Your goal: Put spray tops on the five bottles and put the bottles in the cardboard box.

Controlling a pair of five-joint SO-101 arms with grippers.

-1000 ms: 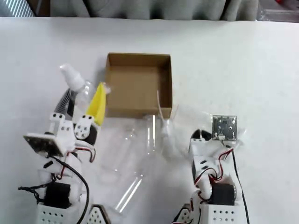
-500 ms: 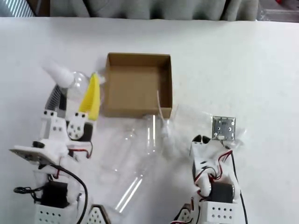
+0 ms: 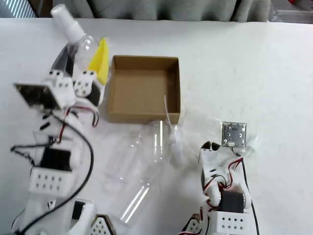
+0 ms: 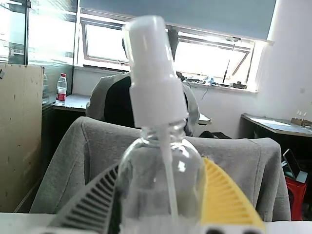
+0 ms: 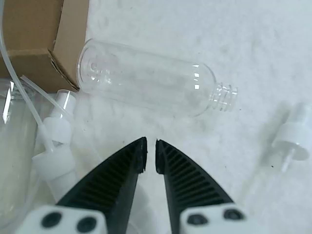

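Note:
My left gripper [image 3: 84,48] is raised left of the cardboard box [image 3: 143,115] and is shut on a clear bottle [image 3: 84,43] that carries a white spray top [image 3: 66,17]. In the left wrist view the bottle [image 4: 158,178] stands upright between the black and yellow fingers [image 4: 226,200], its spray top [image 4: 151,73] against the room behind. My right gripper [image 5: 150,157] hovers low over the table with its jaws slightly open and empty. Just beyond its tips lies a clear bottle without a top [image 5: 146,78], and loose spray tops [image 5: 56,141] lie beside it.
The cardboard box [image 5: 39,34] stands open with nothing inside. Several clear bottles [image 3: 156,139] lie on the table in front of it, between the two arms. Another loose spray top [image 5: 292,139] lies apart on the white table.
The left arm has lifted the capped bottle up and swung it toward the far side, left of the box. The right arm has stayed nearly still.

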